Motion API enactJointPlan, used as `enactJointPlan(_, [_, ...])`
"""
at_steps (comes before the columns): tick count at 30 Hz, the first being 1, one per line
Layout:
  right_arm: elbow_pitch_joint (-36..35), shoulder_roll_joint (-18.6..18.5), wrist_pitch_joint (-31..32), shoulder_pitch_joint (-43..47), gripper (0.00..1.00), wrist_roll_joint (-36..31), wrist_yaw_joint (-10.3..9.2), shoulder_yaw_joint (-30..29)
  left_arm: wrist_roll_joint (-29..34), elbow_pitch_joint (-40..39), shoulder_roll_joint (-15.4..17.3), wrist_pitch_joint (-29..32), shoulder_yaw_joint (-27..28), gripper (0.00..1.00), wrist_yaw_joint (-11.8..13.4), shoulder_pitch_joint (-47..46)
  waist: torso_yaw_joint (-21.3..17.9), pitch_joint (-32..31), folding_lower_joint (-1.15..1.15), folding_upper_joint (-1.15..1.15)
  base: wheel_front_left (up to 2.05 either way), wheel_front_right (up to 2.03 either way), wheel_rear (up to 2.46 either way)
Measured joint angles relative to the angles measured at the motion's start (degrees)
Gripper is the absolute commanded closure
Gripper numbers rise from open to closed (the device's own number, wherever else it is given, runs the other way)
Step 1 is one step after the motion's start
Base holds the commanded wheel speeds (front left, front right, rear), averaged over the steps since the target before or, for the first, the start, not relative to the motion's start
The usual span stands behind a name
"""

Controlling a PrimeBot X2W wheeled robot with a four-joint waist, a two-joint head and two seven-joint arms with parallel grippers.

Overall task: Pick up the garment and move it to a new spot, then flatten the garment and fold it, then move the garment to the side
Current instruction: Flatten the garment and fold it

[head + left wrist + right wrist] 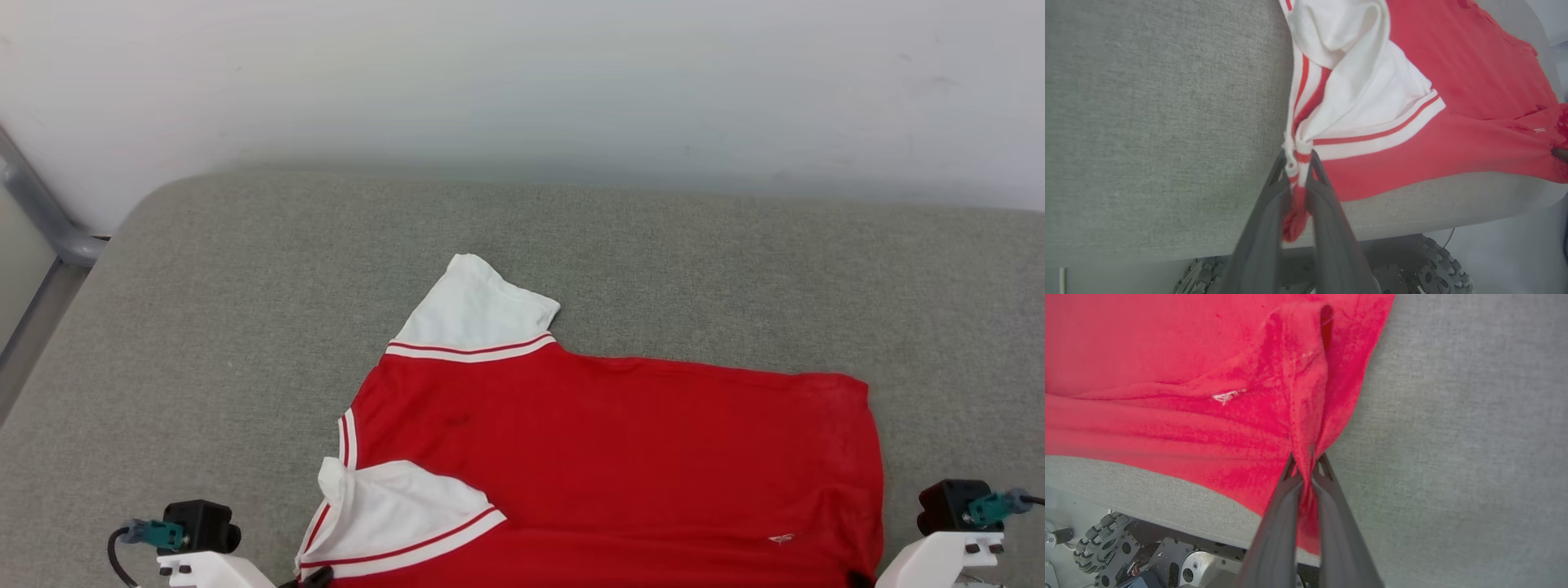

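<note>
- Near the front edge of the grey woven cushion (245, 286), the red jersey shirt (612, 457) of soft fabric, with white short sleeves and red-and-white striped trim, lies spread sideways and mostly flat.
- Its far sleeve (478, 310) points toward the plain white wall (522, 82). The near sleeve (400, 506) is folded in over the red body.
- The left gripper (1296, 157) is clenched on a bunched bit of striped trim at the shirt's near left corner.
- The right gripper (1306, 459) is pinched tight on a ridge of red hem at the near right corner.
- Judged step: flattening, with both near corners gripped and the fabric drawn taut between them.
- The next move likely calls for both grippers to open and let go of the shirt.
</note>
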Motion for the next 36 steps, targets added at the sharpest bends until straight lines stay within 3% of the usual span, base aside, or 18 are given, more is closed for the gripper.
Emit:
enactJointPlan(5, [1.14, 1.37, -1.26, 1.43, 1.00, -0.21, 0.00, -0.88, -0.01, 2.32, -2.01, -0.52, -0.44, 1.00, -0.62, -0.78, -0.20, 1.50, 0.00, 0.00, 0.00, 0.00, 0.00])
enactJointPlan(6, [1.75, 1.58, -1.65, 1.44, 0.86, -0.21, 0.00, -0.86, 0.03, 3.05, -2.38, -0.74, -0.49, 1.00, -0.92, -1.36, -0.29, 1.87, 0.01, 0.00, 0.00, 0.00, 0.00])
enactJointPlan(7, [2.31, 1.76, -2.22, 1.49, 0.57, -0.22, 0.00, -0.71, 0.07, 3.86, -2.86, -0.92, -0.58, 1.00, -1.45, -1.99, -0.40, 2.22, 0.01, 0.00, 0.00, 0.00, 0.00])
enactJointPlan(8, [2.77, 1.96, -2.97, 1.55, 0.00, -0.23, 0.00, -0.66, -0.02, 4.71, -3.30, -0.85, -0.76, 0.80, -1.97, -2.49, -0.53, 2.53, 0.01, 0.00, 0.00, 0.00, 0.00])
enactJointPlan(9, [3.35, 2.08, -3.76, 1.55, 0.00, -0.23, 0.00, -0.65, -0.01, 5.48, -3.66, -0.63, -1.11, 0.48, -2.13, -2.87, -0.66, 2.76, 0.01, 0.00, 0.00, 0.00, 0.00])
enactJointPlan(10, [3.91, 2.18, -4.74, 1.57, 0.00, -0.23, 0.00, -0.64, 0.01, 6.24, -3.94, -0.64, -1.29, 0.48, -2.41, -3.15, -0.79, 2.91, 0.01, 0.00, 0.00, 0.00, 0.00])
enactJointPlan(11, [4.19, 2.25, -5.58, 1.60, 0.00, -0.21, -0.01, -0.41, 0.01, 6.93, -4.22, -0.69, -1.33, 0.00, -2.54, -3.44, -0.91, 2.97, 0.01, 0.00, 0.00, 0.00, 0.00])
enactJointPlan(21, [1.36, 2.53, -23.37, 1.47, 0.00, -0.69, -0.01, -0.55, 5.44, 8.58, -4.69, -8.14, -0.43, 0.00, -2.11, -6.23, -1.26, 0.86, 0.01, 0.00, 0.00, 0.00, 0.00])
enactJointPlan(27, [-0.93, 2.52, -29.93, 0.87, 0.00, -2.23, -0.01, -0.19, 9.55, 8.38, -5.46, -16.30, 1.60, 0.00, -0.22, -8.15, -1.84, 0.01, 0.00, 0.00, 0.00, 0.00, 0.00])
enactJointPlan(36, [-4.64, 3.28, -40.34, -3.90, 0.00, -4.98, -0.01, -0.75, 14.94, 7.16, -7.49, -27.44, 3.52, 0.00, -0.51, -12.45, -3.00, 1.95, 0.01, 0.00, 0.00, 0.00, 0.00])
